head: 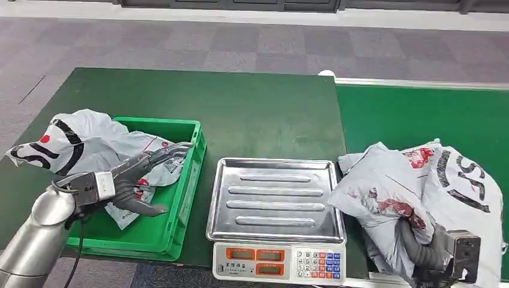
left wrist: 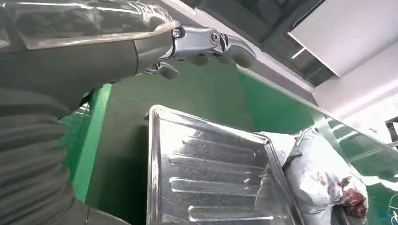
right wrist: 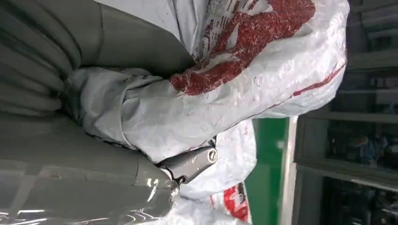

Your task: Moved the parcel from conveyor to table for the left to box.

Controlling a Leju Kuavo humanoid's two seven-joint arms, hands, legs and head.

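On the green conveyor belt (head: 414,114), the crumpled grey plastic parcel with red print (head: 384,192) is gripped but not yet moved.

At the belt's near edge the right hand (head: 420,249) holds the parcel from below, fingers wrapped into its folds; the transfer to the dark green table (head: 264,114) is still to do; the left hand (head: 144,180) hovers over the green plastic crate (head: 189,174) with fingers spread and nothing held; the steel scale tray (head: 276,198) sits between.
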